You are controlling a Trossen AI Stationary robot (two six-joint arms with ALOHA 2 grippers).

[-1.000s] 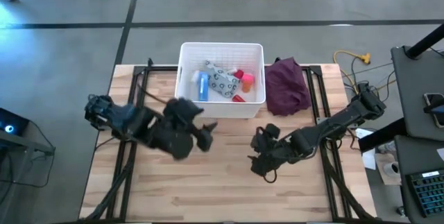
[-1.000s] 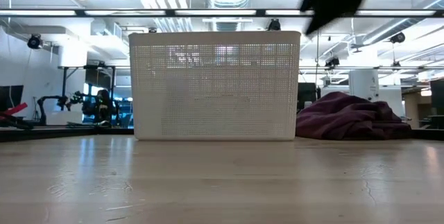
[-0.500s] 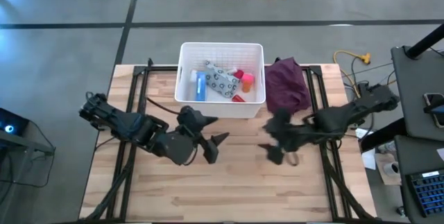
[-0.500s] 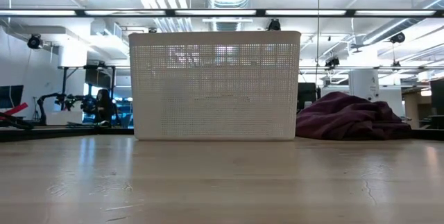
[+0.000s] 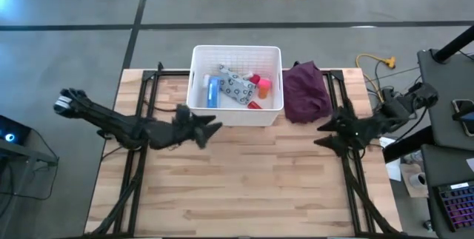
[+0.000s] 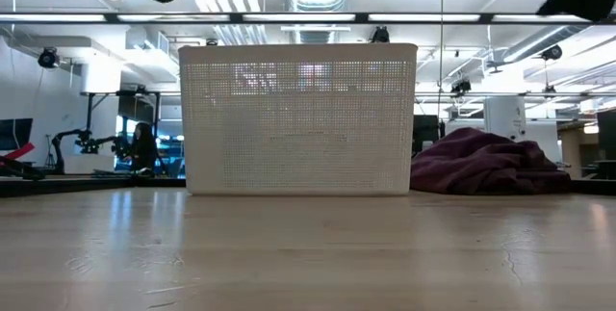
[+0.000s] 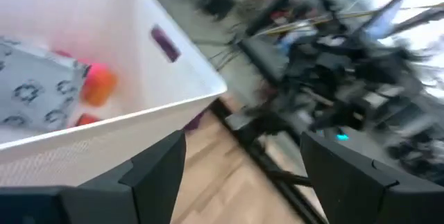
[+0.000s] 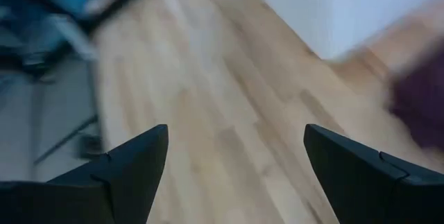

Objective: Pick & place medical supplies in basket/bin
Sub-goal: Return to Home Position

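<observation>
The white slotted basket (image 5: 197,83) stands at the table's far middle, and fills the middle of the low view (image 6: 298,118). Inside lie a blue packet (image 5: 215,91), a pale grey patterned pouch (image 5: 237,88), pink (image 5: 255,81), orange (image 5: 265,86) and red (image 5: 254,105) pieces. My left gripper (image 5: 212,129) hovers open and empty just near of the basket's near wall; its wrist view shows the basket's rim (image 7: 180,106), the pouch (image 7: 28,96) and the orange piece (image 7: 100,85). My right gripper (image 5: 323,134) hangs open and empty near the table's right rail, near of the purple cloth.
A dark purple cloth (image 5: 307,91) lies crumpled right of the basket, seen also in the low view (image 6: 486,162). Black frame rails run along the table's left (image 5: 133,165) and right (image 5: 354,180) sides. Bare wood (image 5: 244,187) spans the table's near half.
My right arm has drawn back from the table's middle. My left gripper has turned, staying by the basket's near wall, its arm stretching out leftward. My right gripper has travelled toward the table's right edge and somewhat farther.
</observation>
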